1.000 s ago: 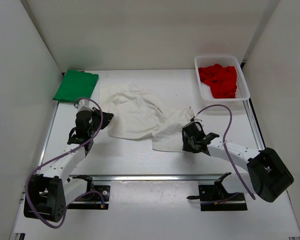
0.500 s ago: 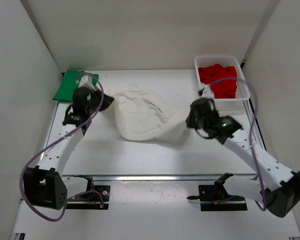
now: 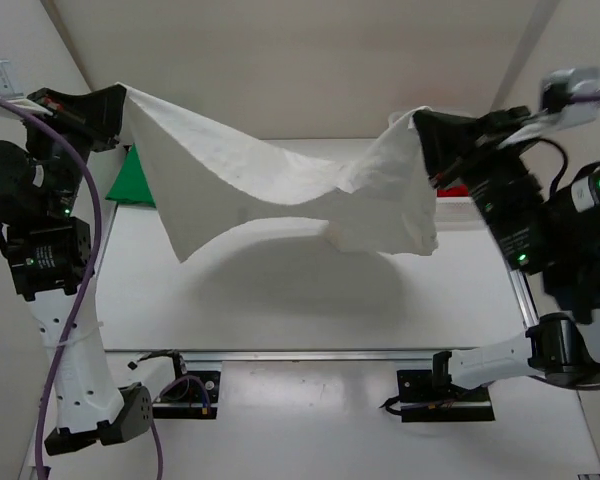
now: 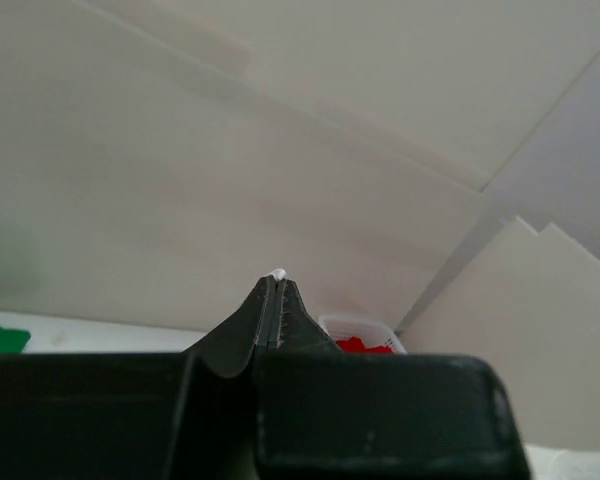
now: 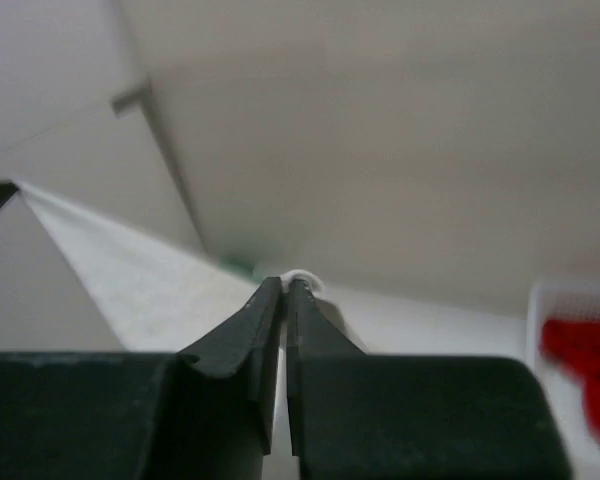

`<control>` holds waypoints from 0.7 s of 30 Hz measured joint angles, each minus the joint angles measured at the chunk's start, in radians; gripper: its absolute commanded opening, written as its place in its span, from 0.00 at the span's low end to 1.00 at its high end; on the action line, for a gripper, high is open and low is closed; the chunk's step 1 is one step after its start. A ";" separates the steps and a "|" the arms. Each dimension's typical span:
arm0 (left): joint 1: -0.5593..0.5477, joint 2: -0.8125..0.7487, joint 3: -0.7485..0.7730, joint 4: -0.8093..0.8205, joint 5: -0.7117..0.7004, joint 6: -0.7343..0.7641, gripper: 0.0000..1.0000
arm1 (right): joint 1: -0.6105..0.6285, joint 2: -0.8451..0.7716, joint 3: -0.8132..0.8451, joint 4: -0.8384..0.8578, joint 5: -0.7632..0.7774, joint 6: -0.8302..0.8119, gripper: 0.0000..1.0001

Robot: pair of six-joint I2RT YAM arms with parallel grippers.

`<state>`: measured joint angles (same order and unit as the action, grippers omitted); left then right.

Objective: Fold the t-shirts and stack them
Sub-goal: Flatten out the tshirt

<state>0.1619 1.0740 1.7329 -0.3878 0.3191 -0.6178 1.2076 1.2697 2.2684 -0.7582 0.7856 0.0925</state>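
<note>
Held aloft: white t-shirt [image 3: 270, 185] sags btwn both arms, well above the table [image 3: 280, 310]. L gripper [image 3: 118, 100] pinches its left corner tight; R gripper [image 3: 422, 128] is clamped on the right corner.

1. No text, label, brand, number or sign can be read in any of the three views.
</note>
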 measured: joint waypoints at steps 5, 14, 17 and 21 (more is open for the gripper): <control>0.029 0.020 0.061 0.006 0.033 -0.031 0.00 | 0.195 0.051 -0.171 0.642 0.301 -0.625 0.00; -0.035 0.095 -0.420 0.111 -0.037 -0.019 0.00 | -0.634 0.225 -0.286 0.243 -0.325 -0.203 0.00; -0.062 0.188 -0.555 0.105 -0.076 -0.002 0.00 | -0.871 0.366 -0.308 0.146 -0.585 -0.087 0.00; -0.093 0.440 -0.474 0.089 -0.114 0.010 0.00 | -1.020 0.760 0.081 0.024 -0.852 0.009 0.00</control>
<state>0.0685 1.5143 1.2591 -0.2985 0.2050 -0.6079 0.1879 2.0300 2.3493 -0.7345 -0.0666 0.1017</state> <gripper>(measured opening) 0.031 0.030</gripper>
